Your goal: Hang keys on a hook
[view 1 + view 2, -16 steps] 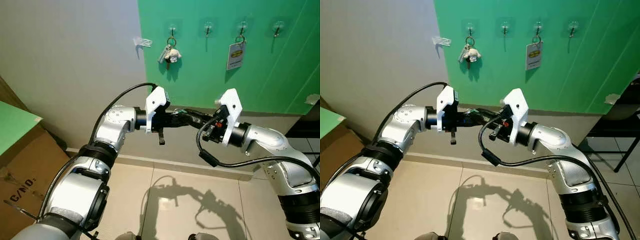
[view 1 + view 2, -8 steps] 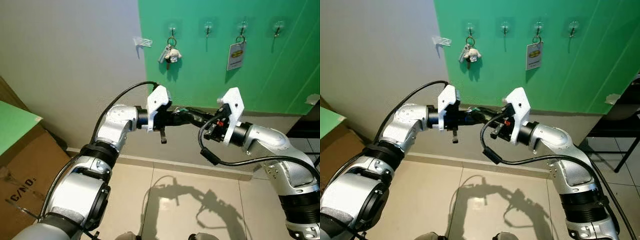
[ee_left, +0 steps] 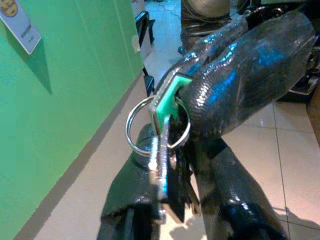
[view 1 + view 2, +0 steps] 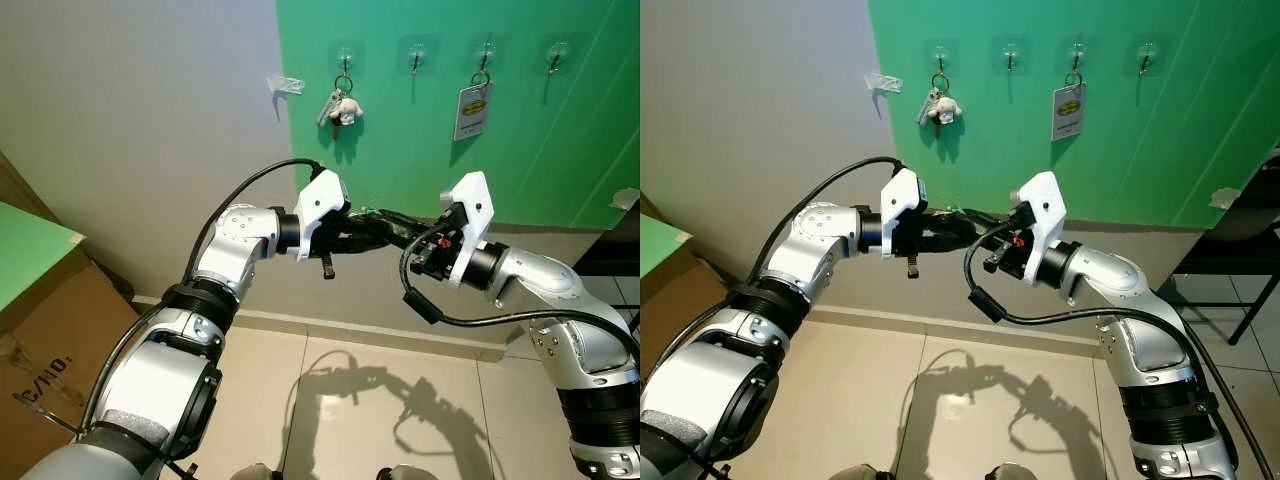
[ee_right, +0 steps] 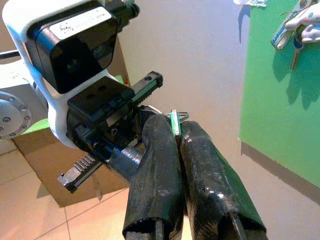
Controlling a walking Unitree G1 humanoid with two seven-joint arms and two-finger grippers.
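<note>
Both arms raised mid-scene, grippers meeting tip to tip in front of green wall [image 4: 560, 150]. Left gripper [image 4: 372, 226] and right gripper [image 5: 175, 131] both pinched on same key set [image 3: 162, 145]: green-tagged key w/ silver split ring, sandwiched between the black fingers [image 3: 250, 60]. Right fingers nearly closed, narrow gap w/ green tag edge poking out. Keys thus mid-air, below and near side of hooks, not on any hook. Far on wall: row of four clear hooks [image 4: 416, 55]; leftmost carries another key bunch w/ small plush [image 4: 340, 105], third carries white card tag [image 4: 471, 110]. Cardboard box [image 4: 50, 340] at left on tiled floor [image 4: 350, 400].
</note>
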